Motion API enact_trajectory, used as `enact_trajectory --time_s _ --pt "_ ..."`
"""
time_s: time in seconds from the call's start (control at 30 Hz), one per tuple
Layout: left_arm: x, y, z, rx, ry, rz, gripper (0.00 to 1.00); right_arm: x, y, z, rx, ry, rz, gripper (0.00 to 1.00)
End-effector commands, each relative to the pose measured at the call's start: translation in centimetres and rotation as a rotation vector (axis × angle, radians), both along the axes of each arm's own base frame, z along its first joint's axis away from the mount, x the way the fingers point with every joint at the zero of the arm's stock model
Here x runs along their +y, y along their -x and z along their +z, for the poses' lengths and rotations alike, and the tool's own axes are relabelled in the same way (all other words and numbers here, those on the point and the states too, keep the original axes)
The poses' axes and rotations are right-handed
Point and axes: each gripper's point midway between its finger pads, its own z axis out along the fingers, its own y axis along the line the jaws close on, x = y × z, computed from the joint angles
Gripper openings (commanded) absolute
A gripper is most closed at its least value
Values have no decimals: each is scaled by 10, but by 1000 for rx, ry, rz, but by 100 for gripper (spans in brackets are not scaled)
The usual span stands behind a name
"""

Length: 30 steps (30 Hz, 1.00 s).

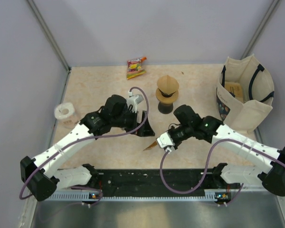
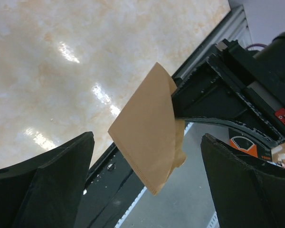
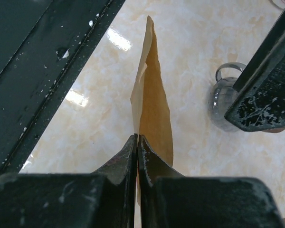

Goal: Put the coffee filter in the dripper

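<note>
A folded brown paper coffee filter (image 1: 149,146) hangs well above the table near its front middle. My right gripper (image 1: 163,142) is shut on the filter's edge; in the right wrist view the fingers (image 3: 137,137) pinch the filter (image 3: 154,99), which stands up edge-on. My left gripper (image 1: 145,127) is open, just left of it. In the left wrist view the filter (image 2: 145,137) hangs between the left gripper's (image 2: 147,140) wide-apart jaws without touching them. The dripper (image 1: 167,89), tan and cone-shaped on a black stand, is behind both grippers at mid-table.
A small glass jug (image 3: 225,102) stands on the table behind the left fingers. A snack packet (image 1: 136,67) lies at the back, a canvas tote bag (image 1: 244,95) at the right, a paper roll (image 1: 65,114) at the left. A black rail (image 1: 147,178) runs along the near edge.
</note>
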Motion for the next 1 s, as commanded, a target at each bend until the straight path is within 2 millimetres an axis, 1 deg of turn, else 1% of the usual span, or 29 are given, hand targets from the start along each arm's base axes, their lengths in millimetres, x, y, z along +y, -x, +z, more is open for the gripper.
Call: enact_trajectory --time_s 0.0,0.17,0.27,0.37,0.47,0.6,0.67,0.77,0.8,0.97 --pt "-16 7 9 -34 70 -137 99 8 5 19 -27 -40 67 0" --pt "-25 10 -5 -2 45 -160 99 12 3 18 -24 -35 67 0" --pt "-27 7 -13 -4 23 -149 99 13 2 17 -17 -31 65 0" --pt "-30 9 -19 9 16 -161 99 12 2 17 -13 -26 62 0" --pt "-29 7 -33 29 -32 -147 98 12 3 17 -7 -25 60 0" --pt "-25 3 -48 51 -88 -119 95 12 3 17 -7 -26 59 0" --pt "-23 -2 -49 41 -100 -88 93 11 3 17 -13 -24 64 0" --pt "-29 -6 -38 21 -59 -75 92 11 5 15 -10 -18 74 0" --pt "-30 -7 -38 22 -52 -75 92 11 5 15 -10 -18 74 0" --pt "-23 -8 -46 25 -97 -55 87 9 6 17 -28 -26 84 0"
